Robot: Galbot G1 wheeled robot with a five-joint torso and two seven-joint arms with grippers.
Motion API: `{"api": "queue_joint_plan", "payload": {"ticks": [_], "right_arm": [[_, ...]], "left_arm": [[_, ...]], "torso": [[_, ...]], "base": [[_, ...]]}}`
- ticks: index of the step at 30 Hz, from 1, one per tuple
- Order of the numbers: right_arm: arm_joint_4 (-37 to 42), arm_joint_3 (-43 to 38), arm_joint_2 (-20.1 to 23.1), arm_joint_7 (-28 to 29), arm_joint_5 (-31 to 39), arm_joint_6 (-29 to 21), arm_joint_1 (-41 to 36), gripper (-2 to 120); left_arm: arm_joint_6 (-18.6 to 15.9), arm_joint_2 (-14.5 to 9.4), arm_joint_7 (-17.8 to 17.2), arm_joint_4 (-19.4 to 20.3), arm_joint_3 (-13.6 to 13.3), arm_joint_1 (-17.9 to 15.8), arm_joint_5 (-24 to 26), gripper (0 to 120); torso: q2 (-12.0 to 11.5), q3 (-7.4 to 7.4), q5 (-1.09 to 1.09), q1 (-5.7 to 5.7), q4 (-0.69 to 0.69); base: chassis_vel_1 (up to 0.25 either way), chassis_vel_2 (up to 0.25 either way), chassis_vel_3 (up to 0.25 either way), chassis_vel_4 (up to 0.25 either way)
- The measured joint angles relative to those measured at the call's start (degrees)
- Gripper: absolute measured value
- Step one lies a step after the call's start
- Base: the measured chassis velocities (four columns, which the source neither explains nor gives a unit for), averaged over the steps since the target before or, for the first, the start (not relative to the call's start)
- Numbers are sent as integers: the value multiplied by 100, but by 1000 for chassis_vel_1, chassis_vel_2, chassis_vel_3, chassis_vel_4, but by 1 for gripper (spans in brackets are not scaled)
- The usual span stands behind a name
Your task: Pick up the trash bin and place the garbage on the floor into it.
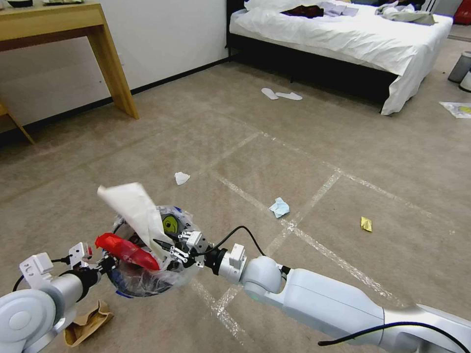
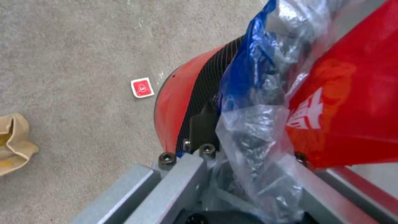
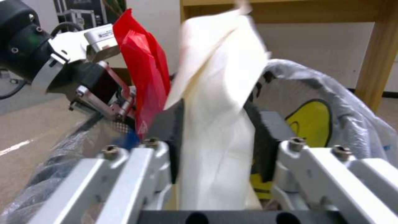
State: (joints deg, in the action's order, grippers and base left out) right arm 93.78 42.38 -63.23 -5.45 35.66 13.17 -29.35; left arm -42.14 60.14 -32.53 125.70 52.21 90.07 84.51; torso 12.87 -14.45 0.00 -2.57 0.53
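Observation:
My left gripper [image 1: 109, 262] is shut on the near rim of the red trash bin [image 1: 147, 287], holding it above the floor [image 1: 255, 162]. The left wrist view shows the bin's red wall [image 2: 174, 105] with its clear liner bunched over the left gripper [image 2: 215, 137]. A red wrapper [image 1: 125, 250] lies in the bin's mouth. My right gripper [image 1: 167, 250] reaches over the bin, opening around a tall white paper sheet [image 1: 132, 211]. The sheet [image 3: 215, 102] stands between the black pads [image 3: 265, 137]. More garbage lies on the carpet: a white tissue [image 1: 181, 178], a light-blue wad [image 1: 279, 207], a yellow packet [image 1: 366, 224].
A brown crumpled scrap [image 1: 88, 323] lies under my left arm, with a small red packet [image 2: 142, 87] nearby. A wooden table [image 1: 113, 63] stands at the left. At the back are a bed [image 1: 343, 39], white slippers [image 1: 282, 94] and two other bins [image 1: 460, 66].

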Motion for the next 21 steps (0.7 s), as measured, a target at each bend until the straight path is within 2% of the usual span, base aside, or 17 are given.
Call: {"api": "queue_joint_plan", "payload": {"ticks": [1,3,5,6,8,10,12,16,21], "right_arm": [[4,-6,2,9,4,0,8,48],[7,-7,2,9,5,0,8,52],[12,-13,1,15,4,0,-1,65],[12,-13,1,15,4,0,-1,65],[12,-17,9,17,-2,-1,-17,77],[13,-17,10,17,-6,-1,-19,80],[22,-22,11,17,-8,-1,-20,92],[40,-31,13,17,-8,-2,-22,99],[179,-132,57,95,49,-23,-47,100]], "left_arm": [[0,-4,-6,-2,0,-3,0,0],[0,-6,-7,-2,0,-4,0,0],[0,-23,-12,-8,-2,-14,11,0],[0,-23,-12,-8,-2,-14,11,0],[0,-34,-13,-40,-2,-21,17,0],[0,-34,-13,-47,-5,-24,19,0],[0,-35,-12,-64,-15,-33,21,0],[0,-33,-12,-80,-23,-38,21,0],[0,-48,-9,-147,-20,-59,24,0]], "torso": [[0,0,0,0,0],[0,0,0,0,0],[0,0,0,0,0],[0,0,0,0,0],[0,0,0,0,0],[0,0,0,0,0],[0,0,0,0,0],[0,0,0,0,0],[0,0,0,0,0]], "base": [[0,0,0,0],[0,0,0,0],[0,0,0,0],[0,0,0,0],[0,0,0,0],[0,0,0,0],[0,0,0,0],[0,0,0,0],[0,0,0,0]]}}
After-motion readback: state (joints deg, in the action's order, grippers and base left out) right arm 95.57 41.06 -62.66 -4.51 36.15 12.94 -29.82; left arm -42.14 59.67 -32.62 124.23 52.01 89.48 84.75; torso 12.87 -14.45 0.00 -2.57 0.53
